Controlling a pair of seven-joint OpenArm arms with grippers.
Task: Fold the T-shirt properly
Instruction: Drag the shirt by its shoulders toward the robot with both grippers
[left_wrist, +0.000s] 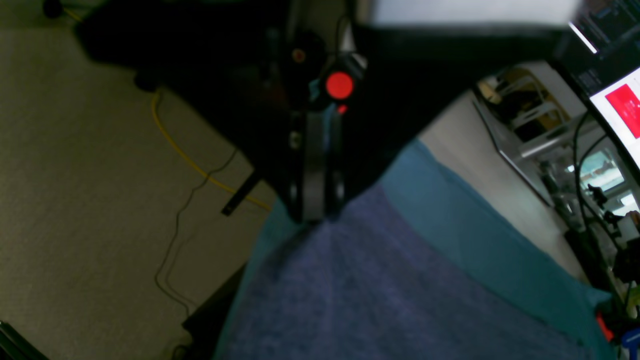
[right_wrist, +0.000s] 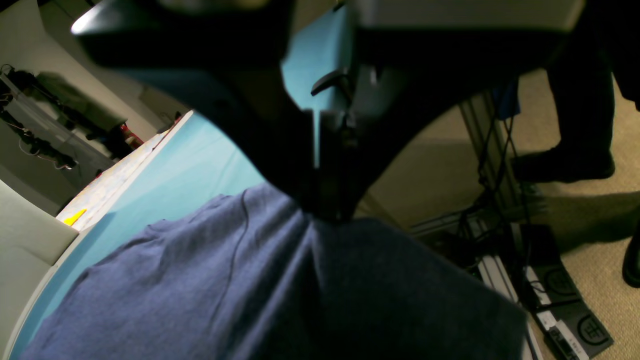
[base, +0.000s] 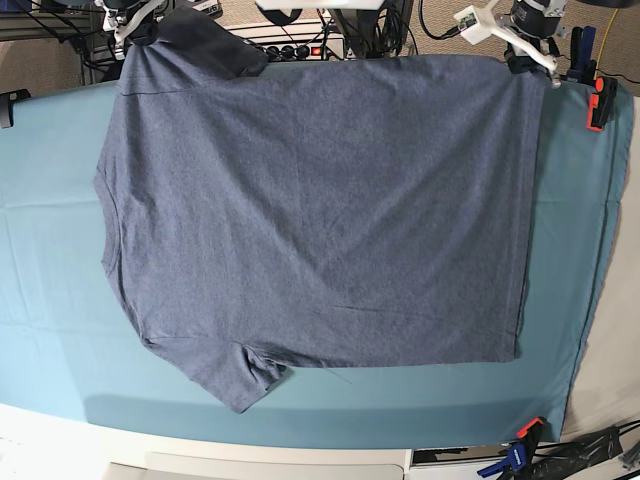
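Both grippers, left (base: 528, 62) and right (base: 130, 38), pinch the T-shirt (base: 320, 210) edge, jaws closed.

The desk is covered by a teal table cloth (base: 50, 260), held at its edge by an orange clamp (base: 598, 103) and a blue-and-orange clamp (base: 518, 450). Spread flat on the cloth lies the blue-grey T-shirt (base: 320, 210), plain side up, one sleeve (base: 235, 375) pointing toward the near edge.
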